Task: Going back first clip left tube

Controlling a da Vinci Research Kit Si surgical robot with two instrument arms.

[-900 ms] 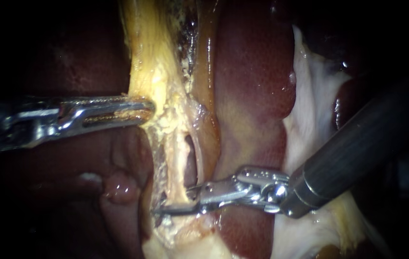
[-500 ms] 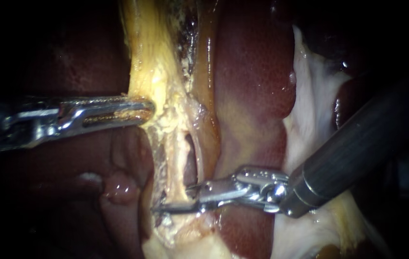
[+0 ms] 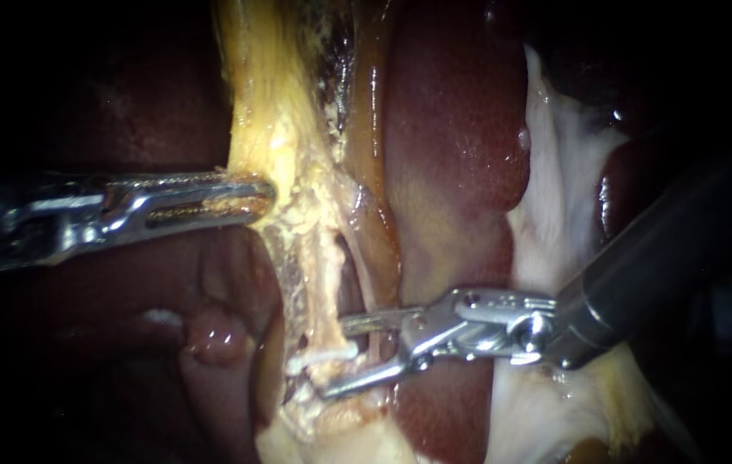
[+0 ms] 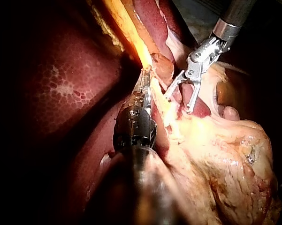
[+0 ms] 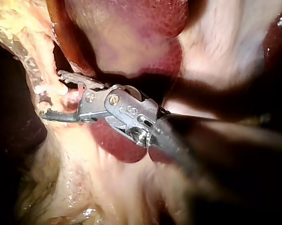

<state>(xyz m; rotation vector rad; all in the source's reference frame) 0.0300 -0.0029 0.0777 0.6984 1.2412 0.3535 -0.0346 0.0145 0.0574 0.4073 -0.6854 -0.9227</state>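
Note:
The left tube [image 3: 321, 288] is a pale yellow strand running down the middle, with a browner tube [image 3: 376, 249] beside it on its right. A small white clip [image 3: 323, 353] sits across the left tube low down. My right instrument [image 3: 336, 357] comes in from the right with its jaws open, their tips on either side of the clip and not pressing on it; its jaws also gape in the right wrist view [image 5: 51, 93] and the left wrist view [image 4: 178, 103]. My left instrument [image 3: 250, 199] is shut on yellowish tissue [image 3: 263, 112] above the tubes.
Dark red liver [image 3: 460, 129] lies behind the tubes on the right. Pale white tissue [image 3: 555, 215] hangs beside the right instrument's shaft. Pink rounded folds [image 3: 211, 335] lie under the left instrument. Dark red tissue [image 4: 225, 159] fills the ground beside the left shaft.
My right instrument's jaws, shut across the left tube before, have opened and drawn back to the right, and the white clip now shows on the tube. The left instrument has stayed put.

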